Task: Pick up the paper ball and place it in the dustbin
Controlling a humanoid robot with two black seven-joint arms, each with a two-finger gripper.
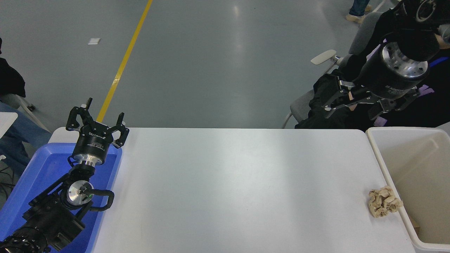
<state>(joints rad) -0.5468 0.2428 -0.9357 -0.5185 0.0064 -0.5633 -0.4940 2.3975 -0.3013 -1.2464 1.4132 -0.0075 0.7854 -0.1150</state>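
The paper ball [384,201] looks crumpled and matt, the dustbin [378,147] smooth plastic, the table [239,186] smooth with slight sheen.

We see a white table [228,182] with a shallow blue plastic tray [31,175] lying at its left end. Beyond the table stretches a grey floor [218,59] marked by a yellow line [123,63]. A person in dark clothing [327,105] sits on a grey chair [299,105] at the far right.

We log two black arms: left arm parked lower left, left gripper [95,121] fingers spread, pointing away; right arm raised upper right, right gripper [355,105] fingers spread, pointing down.
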